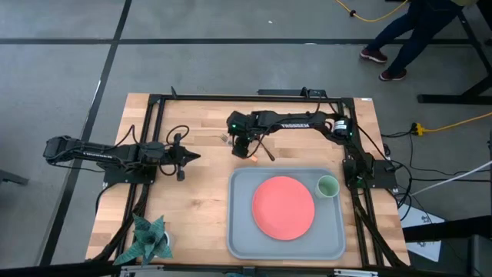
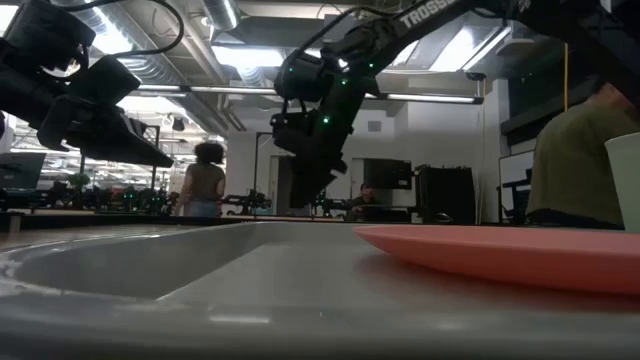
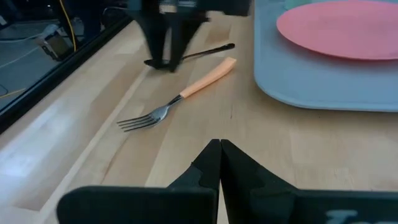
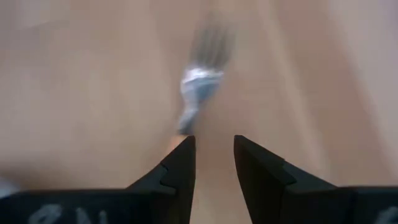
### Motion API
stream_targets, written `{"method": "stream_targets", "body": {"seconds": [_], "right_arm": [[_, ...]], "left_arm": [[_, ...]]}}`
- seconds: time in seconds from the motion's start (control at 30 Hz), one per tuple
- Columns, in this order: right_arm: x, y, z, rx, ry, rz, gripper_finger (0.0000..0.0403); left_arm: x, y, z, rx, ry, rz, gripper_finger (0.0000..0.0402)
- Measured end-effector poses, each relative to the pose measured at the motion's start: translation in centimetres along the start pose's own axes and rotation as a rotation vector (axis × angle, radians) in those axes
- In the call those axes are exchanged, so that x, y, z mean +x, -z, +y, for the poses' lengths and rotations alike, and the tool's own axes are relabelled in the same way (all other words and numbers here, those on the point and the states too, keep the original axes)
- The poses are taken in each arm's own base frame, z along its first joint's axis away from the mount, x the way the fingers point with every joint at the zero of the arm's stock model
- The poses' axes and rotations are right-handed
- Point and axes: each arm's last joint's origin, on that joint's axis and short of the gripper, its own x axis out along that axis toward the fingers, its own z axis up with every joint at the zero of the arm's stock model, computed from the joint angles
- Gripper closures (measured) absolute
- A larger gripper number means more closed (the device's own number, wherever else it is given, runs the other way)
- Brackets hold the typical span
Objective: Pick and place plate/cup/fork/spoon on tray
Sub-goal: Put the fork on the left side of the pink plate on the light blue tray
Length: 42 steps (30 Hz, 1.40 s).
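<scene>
The grey-blue tray lies at the table's near right. The coral-red plate and the pale green cup sit on it. The fork lies flat on the wood beyond the tray's far left corner, its orange handle toward the tray. The dark spoon lies flat just to the right of it. My right gripper is open and points down over the fork's handle near the neck, and the tines show ahead of the fingers. My left gripper is shut and empty, left of the fork.
A teal star-shaped thing sits at the near left corner. Black frame rails run along the table's left and far sides. A person walks on the floor beyond the far right corner. Bare wood lies between my left gripper and the fork.
</scene>
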Motion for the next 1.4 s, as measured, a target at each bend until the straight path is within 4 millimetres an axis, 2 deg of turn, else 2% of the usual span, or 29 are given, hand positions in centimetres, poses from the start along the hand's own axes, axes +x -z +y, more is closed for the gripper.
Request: {"method": "stream_targets", "body": {"seconds": [0.17, 0.57, 0.77, 1.0, 1.4], "right_arm": [[1.4, 0.5, 1.1, -0.075, -0.085, 0.026, 0.0288], [1.4, -0.8, 1.1, -0.118, -0.063, -0.104, 0.0288], [1.3, -1.4, 1.4, -0.12, -0.067, -0.175, 0.0288], [1.3, -1.7, 1.4, -0.114, -0.062, -0.203, 0.0288], [1.4, -1.4, -0.2, 0.076, -0.047, -0.157, 0.0288]], "left_arm": [[0.0, 0.0, 0.0, 0.0, 0.0, 0.001, 0.0401], [0.0, 0.2, 0.0, 0.003, -0.001, 0.017, 0.0401], [0.0, 0.1, 0.2, 0.003, -0.068, 0.016, 0.0401], [0.0, 0.1, 0.2, 0.004, -0.074, 0.015, 0.0401], [0.0, 0.1, 0.2, 0.004, -0.075, 0.016, 0.0401]]}}
